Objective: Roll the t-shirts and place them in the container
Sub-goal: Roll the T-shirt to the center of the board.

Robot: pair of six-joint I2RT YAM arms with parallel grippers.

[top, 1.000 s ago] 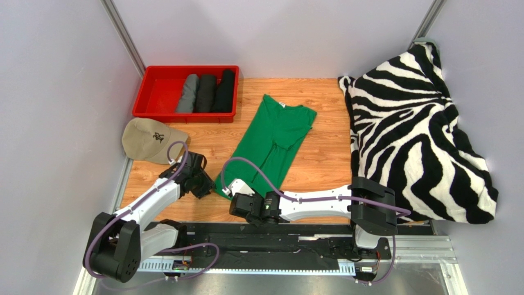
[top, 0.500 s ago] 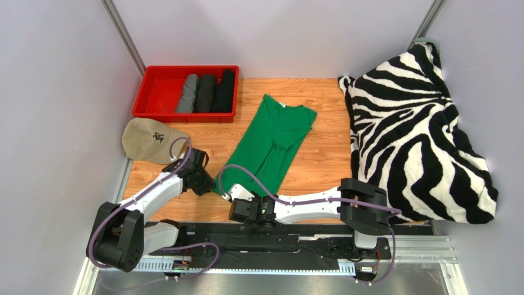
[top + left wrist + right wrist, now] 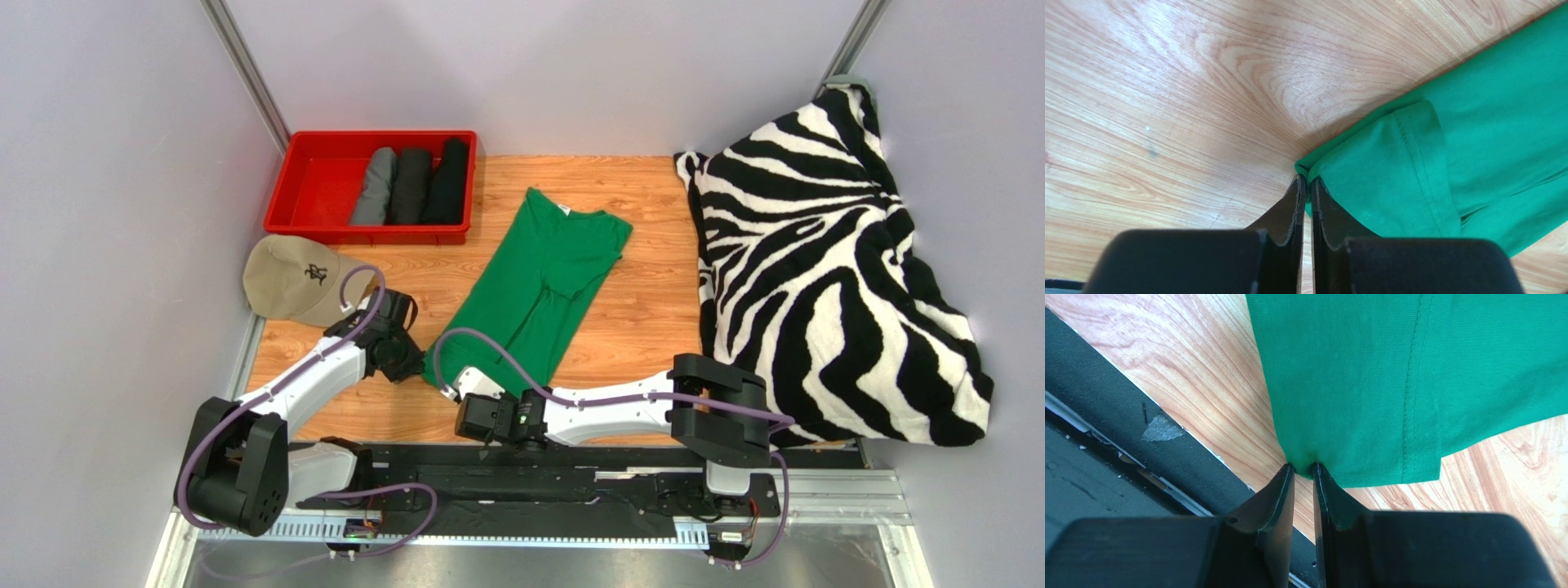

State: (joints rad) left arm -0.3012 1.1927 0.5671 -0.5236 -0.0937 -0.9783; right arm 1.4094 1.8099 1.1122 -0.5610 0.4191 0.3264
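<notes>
**Green shirt** (image 3: 540,288): lies flat on the table (image 3: 638,337), about midway between the left and right edges, folded into a long narrow strip. The strip slants, with the collar end toward the far edge and the hem end toward the near edge and further left.

**Left gripper** (image 3: 1305,179): sits at the near-left corner of the strip, low against the wood. The jaws are almost fully together, with only a thin slit between them. The green corner runs into that slit and shows between the fingers (image 3: 1284,214). Finding: pinching the shirt corner.

**Right gripper** (image 3: 1303,467): sits at the hem, just to the right of the left gripper and close to the near edge of the table. The jaws are drawn close with a narrow gap. The cloth edge puckers at the tips and sits between them. Finding: pinching the hem. A stitched seam runs just beside the grip point.

Both grippers are close together at the hem end. The rest of the shirt lies beyond them toward the far edge.

**Other items**
- The bin (image 3: 313,184) is at the far-left corner. It holds a grey roll (image 3: 374,186) and two black rolls (image 3: 429,184) side by side in its right half.
- The cap (image 3: 294,279) is at the left edge, just nearer than the bin.
- The blanket (image 3: 822,270) is heaped along the right edge, apart from the green shirt
</notes>
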